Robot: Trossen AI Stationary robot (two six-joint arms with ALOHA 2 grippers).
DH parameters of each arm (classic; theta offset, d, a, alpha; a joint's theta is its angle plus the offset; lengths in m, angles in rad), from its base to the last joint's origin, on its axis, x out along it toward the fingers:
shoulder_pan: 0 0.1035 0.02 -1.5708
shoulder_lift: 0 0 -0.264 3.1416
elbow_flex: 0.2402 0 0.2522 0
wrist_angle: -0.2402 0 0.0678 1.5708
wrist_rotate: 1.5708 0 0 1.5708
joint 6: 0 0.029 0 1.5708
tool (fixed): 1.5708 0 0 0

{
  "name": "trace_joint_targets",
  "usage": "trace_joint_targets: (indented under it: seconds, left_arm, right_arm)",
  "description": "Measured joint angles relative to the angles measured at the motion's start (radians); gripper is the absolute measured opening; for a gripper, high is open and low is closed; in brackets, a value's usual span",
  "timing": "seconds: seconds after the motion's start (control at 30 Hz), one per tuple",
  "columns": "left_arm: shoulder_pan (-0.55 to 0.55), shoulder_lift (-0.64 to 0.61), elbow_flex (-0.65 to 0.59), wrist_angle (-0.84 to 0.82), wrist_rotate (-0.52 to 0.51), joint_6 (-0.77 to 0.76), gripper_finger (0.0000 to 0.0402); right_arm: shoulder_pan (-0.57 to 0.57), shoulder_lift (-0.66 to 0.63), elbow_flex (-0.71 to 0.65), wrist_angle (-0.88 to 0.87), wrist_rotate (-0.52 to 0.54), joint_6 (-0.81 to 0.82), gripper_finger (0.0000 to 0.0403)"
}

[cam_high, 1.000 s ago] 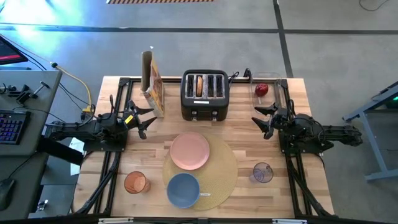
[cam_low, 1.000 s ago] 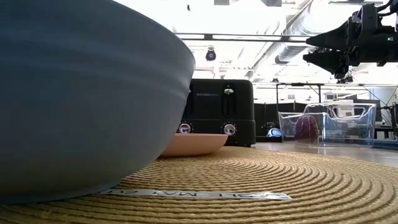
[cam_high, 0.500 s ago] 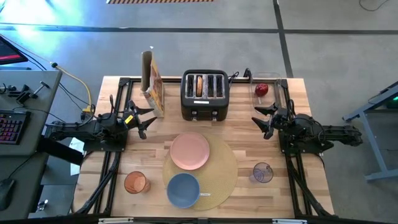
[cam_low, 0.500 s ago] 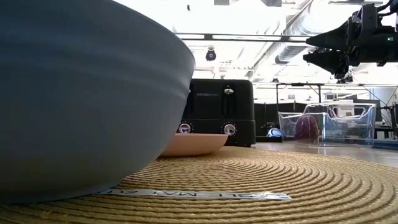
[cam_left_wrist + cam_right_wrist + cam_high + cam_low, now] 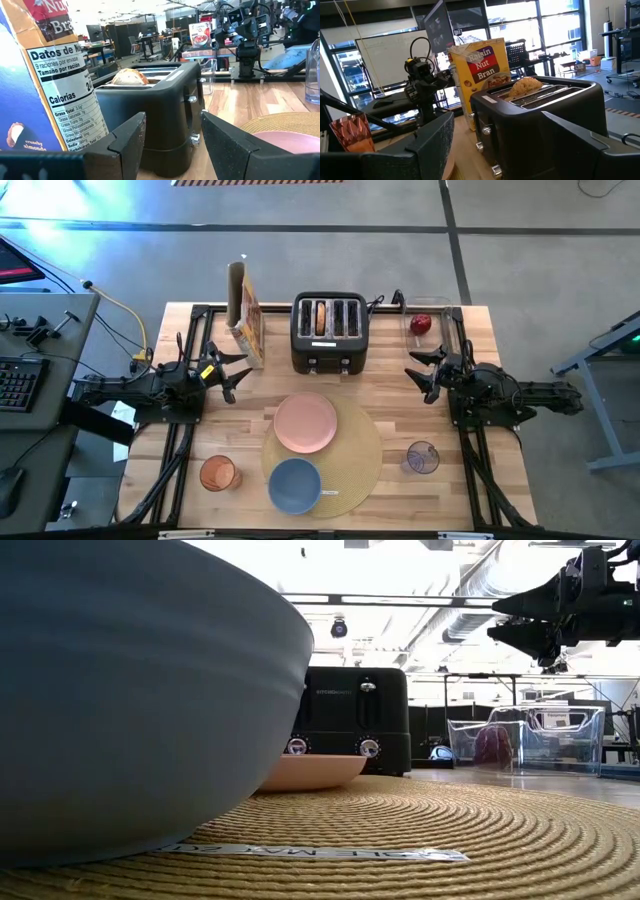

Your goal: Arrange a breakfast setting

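Note:
The round tan placemat (image 5: 355, 460) lies at the table's near middle. The pink plate (image 5: 305, 422) rests on its far left part, the blue bowl (image 5: 295, 485) on its near left edge, and a small printed label (image 5: 328, 492) lies beside the bowl. The orange cup (image 5: 217, 473) stands left of the mat, the purplish glass (image 5: 422, 458) right of it. The bagel (image 5: 320, 317) stands in a slot of the black toaster (image 5: 330, 332). The red apple (image 5: 421, 324) lies in a clear box. My left gripper (image 5: 238, 376) and my right gripper (image 5: 415, 370) are open and empty, one on each side of the toaster.
The tall cereal box (image 5: 245, 315) stands left of the toaster, close to my left gripper. The clear box (image 5: 445, 320) sits at the far right corner. Bare wood shows between the toaster and the plate, and at the near right.

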Motion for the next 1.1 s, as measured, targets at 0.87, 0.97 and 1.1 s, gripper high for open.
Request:
trace_joint_targets:
  seconds: [0.87, 0.97, 1.1]
  left_arm:
    - [0.000, 0.000, 0.000, 0.007, 0.001, -0.448, 0.0184]
    - [-0.001, 0.000, 0.000, 0.006, -0.041, -0.453, 0.0184]
    - [-0.001, 0.000, 0.000, 0.006, -0.097, -0.488, 0.0184]
  right_arm:
    - [0.000, 0.000, 0.000, 0.000, 0.000, 0.000, 0.0284]
    - [0.000, 0.000, 0.000, 0.000, 0.000, 0.000, 0.0284]
    - [0.000, 0.000, 0.000, 0.000, 0.000, 0.000, 0.0284]
